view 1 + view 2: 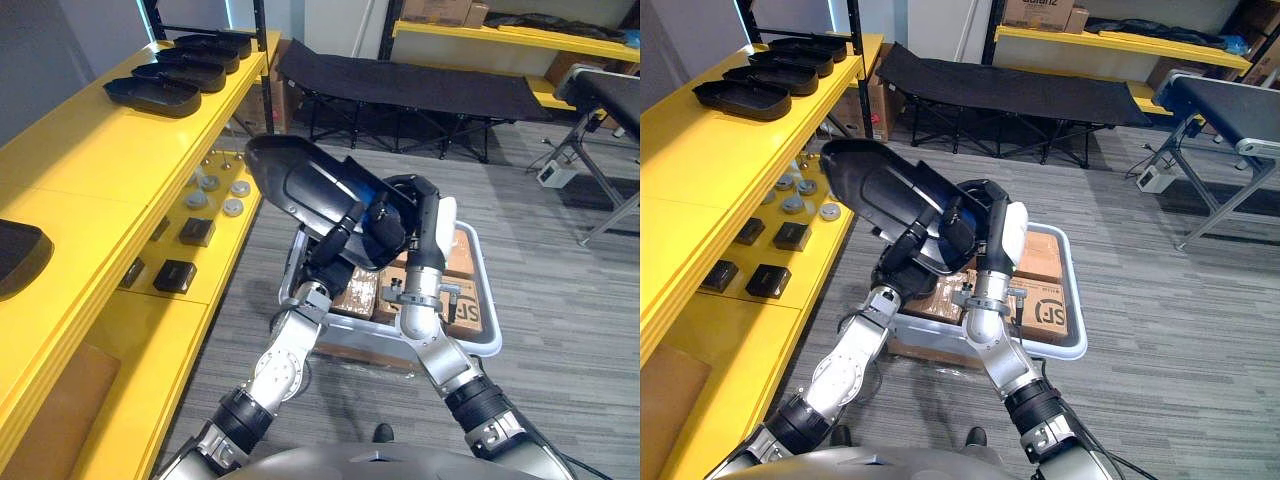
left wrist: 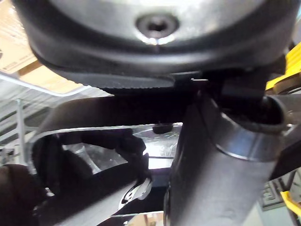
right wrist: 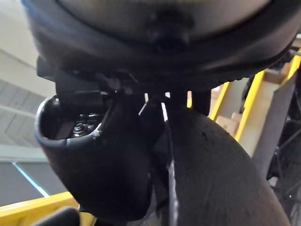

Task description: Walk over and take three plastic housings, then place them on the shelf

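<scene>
While both arms rise from the lower edge of the head views, the left robot hand (image 1: 338, 238) curls its fingers round the lower edge of a black plastic housing (image 1: 300, 180). The right robot hand (image 1: 400, 222) clamps the same housing from the other side, the white cover on its back facing outward. The housing hangs tilted above a pale bin (image 1: 487, 335) of cardboard boxes (image 1: 462, 300). Left of it runs the yellow shelf (image 1: 90, 170). Another housing (image 1: 18, 255) lies on its near end, small black boxes (image 1: 174, 275) and round silver parts (image 1: 232, 207) sit on the lower level, and four housings (image 1: 152, 95) line the far end. A black cot (image 1: 400, 85) stands beyond.
</scene>
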`<state>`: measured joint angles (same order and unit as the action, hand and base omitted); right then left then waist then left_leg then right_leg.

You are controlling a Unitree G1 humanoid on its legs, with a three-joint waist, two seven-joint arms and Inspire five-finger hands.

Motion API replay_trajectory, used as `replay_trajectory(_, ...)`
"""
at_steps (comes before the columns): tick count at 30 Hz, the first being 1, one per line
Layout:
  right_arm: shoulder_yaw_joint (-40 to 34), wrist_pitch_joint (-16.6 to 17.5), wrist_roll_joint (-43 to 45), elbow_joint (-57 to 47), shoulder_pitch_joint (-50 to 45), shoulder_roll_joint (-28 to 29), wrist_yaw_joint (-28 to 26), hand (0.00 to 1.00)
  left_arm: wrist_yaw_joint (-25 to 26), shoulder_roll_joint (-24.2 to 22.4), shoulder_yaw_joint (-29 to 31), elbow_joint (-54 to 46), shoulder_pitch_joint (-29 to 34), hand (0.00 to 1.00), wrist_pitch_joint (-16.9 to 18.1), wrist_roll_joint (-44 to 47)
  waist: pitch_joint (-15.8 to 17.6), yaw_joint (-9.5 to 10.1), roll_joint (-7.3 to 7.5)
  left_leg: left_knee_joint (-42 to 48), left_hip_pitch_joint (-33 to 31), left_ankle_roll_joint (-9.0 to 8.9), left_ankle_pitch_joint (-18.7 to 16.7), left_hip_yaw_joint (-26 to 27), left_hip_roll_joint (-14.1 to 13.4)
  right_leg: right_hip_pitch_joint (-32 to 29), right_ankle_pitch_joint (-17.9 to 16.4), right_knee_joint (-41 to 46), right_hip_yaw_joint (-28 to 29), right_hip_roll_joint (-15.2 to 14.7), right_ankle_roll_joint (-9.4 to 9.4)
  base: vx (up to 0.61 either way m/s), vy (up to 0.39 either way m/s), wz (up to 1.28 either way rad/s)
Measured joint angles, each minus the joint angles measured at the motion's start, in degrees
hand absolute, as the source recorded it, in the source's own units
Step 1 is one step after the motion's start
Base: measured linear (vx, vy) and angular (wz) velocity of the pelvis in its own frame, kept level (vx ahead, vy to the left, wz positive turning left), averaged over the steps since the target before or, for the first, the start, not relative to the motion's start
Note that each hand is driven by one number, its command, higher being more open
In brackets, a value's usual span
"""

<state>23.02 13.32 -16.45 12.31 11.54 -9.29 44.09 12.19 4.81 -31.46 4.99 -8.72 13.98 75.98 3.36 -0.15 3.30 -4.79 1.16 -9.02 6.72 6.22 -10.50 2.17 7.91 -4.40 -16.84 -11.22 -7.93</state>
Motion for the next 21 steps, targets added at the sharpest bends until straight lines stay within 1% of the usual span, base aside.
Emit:
replay_trajectory(3, 1.52, 0.37, -0.07, -0.77, -0.05, 1.16, -0.01, 0.0, 2.45, -0.06, 1.49, 0.23, 0.0, 0.0, 0.39, -0.01, -0.47, -0.05, 0.72, 0.0, 0.01, 0.0, 0.01, -0.1, -0.02, 0.06, -0.03, 0.0, -0.08, 0.02, 0.05, 0.0, 0.0, 0.0)
replay_trajectory(5, 2.68, 0.97, -0.16, -1.49, -0.11, 1.45, 0.08, 0.0, 2.72, -0.24, 2.59, 0.55, 0.0, 0.0, 0.59, -0.56, -0.85, -0.09, 1.32, 0.01, 0.04, 0.0, 0.01, -0.1, -0.01, 0.09, -0.02, 0.0, -0.08, 0.01, 0.04, 0.0, 0.0, 0.0)
replay_trajectory(8, 2.99, 1.58, -0.19, -1.83, -0.11, 2.43, 0.33, 0.0, 2.75, -0.37, 2.91, 0.82, 0.0, 0.0, 0.81, -2.25, -1.1, -0.07, 1.71, 0.01, 0.36, -0.03, -0.01, -0.16, 0.0, 0.45, -0.04, 0.0, -0.2, 0.0, 0.06, 0.0, 0.0, 0.0)
replay_trajectory(10, 3.62, 2.12, -0.21, -1.86, -0.11, 2.71, 0.64, 0.0, 3.13, -0.46, 2.89, 0.82, 0.0, 0.0, 2.22, -2.3, -1.16, -0.17, 1.8, 0.01, 0.38, -0.04, -0.03, -0.15, 0.0, 0.45, -0.06, 0.0, -0.2, 0.0, 0.08, 0.0, 0.0, 0.0)
replay_trajectory(12, 4.07, 2.05, -0.14, -1.86, -0.12, 2.79, 0.99, 0.0, 5.16, -0.74, 1.8, 0.82, 0.0, 0.0, 4.62, -3.21, -1.21, -0.14, 1.88, 0.0, 0.41, -0.05, -0.04, -0.15, -0.02, 0.47, -0.3, 0.0, -0.2, 0.01, 0.44, 0.0, 0.0, 0.0)
replay_trajectory(13, 4.13, 2.05, -0.14, -1.86, -0.14, 2.82, 1.02, 0.0, 5.94, -1.0, 1.78, 0.83, 0.01, 0.0, 5.0, -4.39, -1.21, -0.14, 1.88, 0.0, 0.4, -0.05, -0.04, -0.15, -0.01, 0.46, -0.31, 0.0, -0.2, 0.01, 0.44, 0.0, 0.0, 0.0)
replay_trajectory(14, 4.15, 2.06, -0.12, -1.86, -0.24, 3.1, 1.04, 0.0, 7.63, -1.72, 1.83, 0.83, 0.02, 0.0, 6.13, -6.85, -1.21, -0.16, 1.88, 0.0, 0.42, -0.05, -0.03, -0.13, 0.0, 0.42, -0.37, 0.01, -0.28, 0.02, 0.54, 0.0, 0.0, 0.0)
replay_trajectory(15, 4.14, 2.07, -0.07, -1.86, -0.29, 3.5, 1.04, 1.0, 9.03, -2.3, 1.81, 0.83, 0.02, 0.0, 7.15, -9.33, -1.21, -0.19, 1.87, 0.0, 0.44, -0.05, -0.03, -0.12, 0.0, 0.41, -0.4, 0.03, -0.3, 0.03, 0.57, 0.0, 0.0, 0.0)
replay_trajectory(18, 4.17, 2.34, -0.09, -2.13, -0.87, 3.92, 1.07, 1.0, 11.69, -2.73, 2.17, 0.83, 0.03, 0.0, 8.15, -14.47, -1.21, -0.23, 1.86, 0.0, 0.68, -0.12, -0.08, -0.1, -0.02, 0.34, -0.55, 0.37, -0.3, 0.03, 0.78, 0.0, -0.001, -0.01)
replay_trajectory(21, 4.75, 2.3, 0.01, -2.47, -2.96, 4.27, -0.28, 1.0, 15.15, -3.0, 3.86, 0.82, 0.03, 0.0, 8.68, -25.07, -1.21, -0.24, 1.86, 0.0, 1.2, -0.21, -0.17, 0.02, -0.02, 0.66, -0.73, 0.45, -0.28, 0.03, 1.0, 0.0, -0.001, -0.03)
